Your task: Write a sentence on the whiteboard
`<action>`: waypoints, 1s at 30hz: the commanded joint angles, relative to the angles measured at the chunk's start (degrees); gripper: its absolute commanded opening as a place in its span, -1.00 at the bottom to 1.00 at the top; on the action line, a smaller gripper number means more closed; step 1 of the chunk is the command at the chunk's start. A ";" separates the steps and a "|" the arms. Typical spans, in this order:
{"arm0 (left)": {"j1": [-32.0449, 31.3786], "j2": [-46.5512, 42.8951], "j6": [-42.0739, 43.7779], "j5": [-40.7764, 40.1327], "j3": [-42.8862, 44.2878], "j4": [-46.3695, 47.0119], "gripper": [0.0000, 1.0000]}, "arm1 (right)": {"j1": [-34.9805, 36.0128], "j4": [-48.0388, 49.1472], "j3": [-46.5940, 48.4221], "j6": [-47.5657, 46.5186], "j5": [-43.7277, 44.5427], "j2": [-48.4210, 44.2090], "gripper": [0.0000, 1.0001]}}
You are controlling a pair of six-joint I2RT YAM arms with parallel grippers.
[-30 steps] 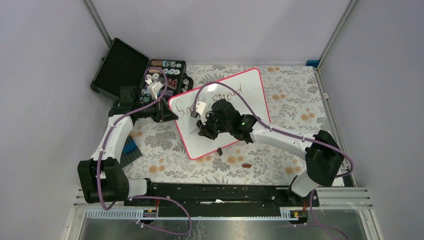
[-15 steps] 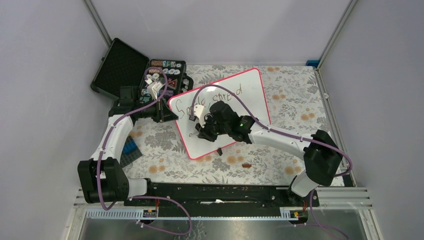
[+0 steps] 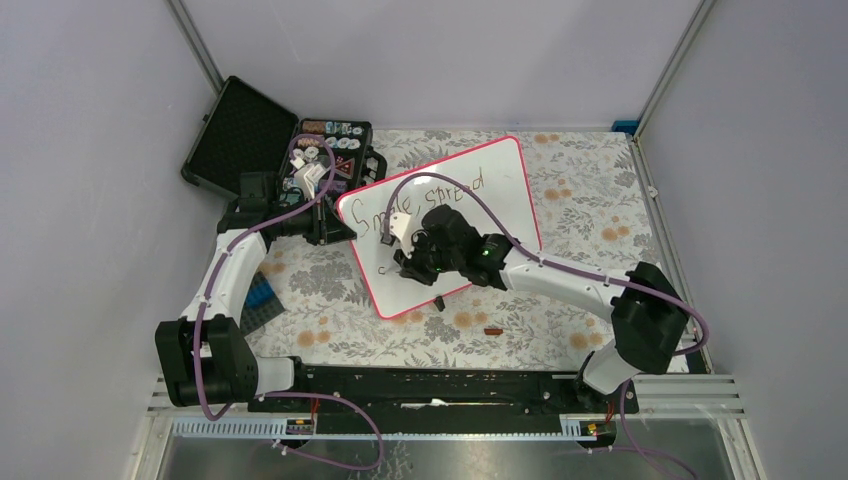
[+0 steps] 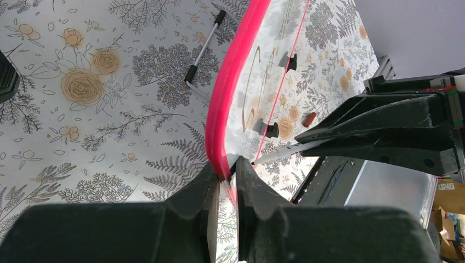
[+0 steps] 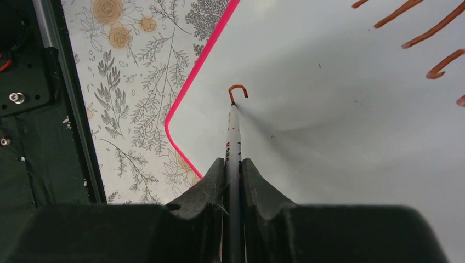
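**Line one down, line two barely begun**

The sentence [image 3: 455,187] so far is one handwritten line across the far part of the whiteboard [image 3: 508,205], reading roughly "Smile, spread". In the right wrist view its nearest strokes show ahead and to the right of the right gripper [image 5: 233,164]. Straight ahead of that gripper, at the tip of the marker [image 5: 234,134], there is only a small hook [image 5: 239,89], which looks like the opening stroke of a second line. I judge the task a little past halfway. The upper line is done and the lower one has its first curl. The rest of that line remains to be written on the bare white back from the tip, toward and under the right gripper.

The right gripper is closed tight on the marker's barrel, with the tip touching the board close to a rounded corner. The left gripper [image 4: 225,172] is pinched narrow on the board's pink rim [image 4: 236,82], apparently steadying it on the worktop [image 4: 82,137]. Two black clip feet [image 4: 271,130] show on the board beyond its fingers, and a small brown cap [image 4: 310,119] lies on the worktop past them. The open black case [image 3: 245,135] sits behind and to one side of the left gripper.
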 commanded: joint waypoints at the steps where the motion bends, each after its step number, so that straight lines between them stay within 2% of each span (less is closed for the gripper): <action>1: -0.67 -1.09 2.06 -1.27 -0.43 3.00 -1.00 | 0.02 -1.05 -1.53 -1.56 3.60 -2.72 -1.00; 11: -0.67 -1.09 1.88 -1.33 -0.17 3.00 -1.00 | 0.03 -1.63 -2.40 -1.42 0.83 -2.88 -1.00; 30: -0.67 -1.27 2.22 -1.47 -0.42 3.00 -1.00 | 1.31 -2.21 4.09 -0.26 -2.14 0.98 -1.00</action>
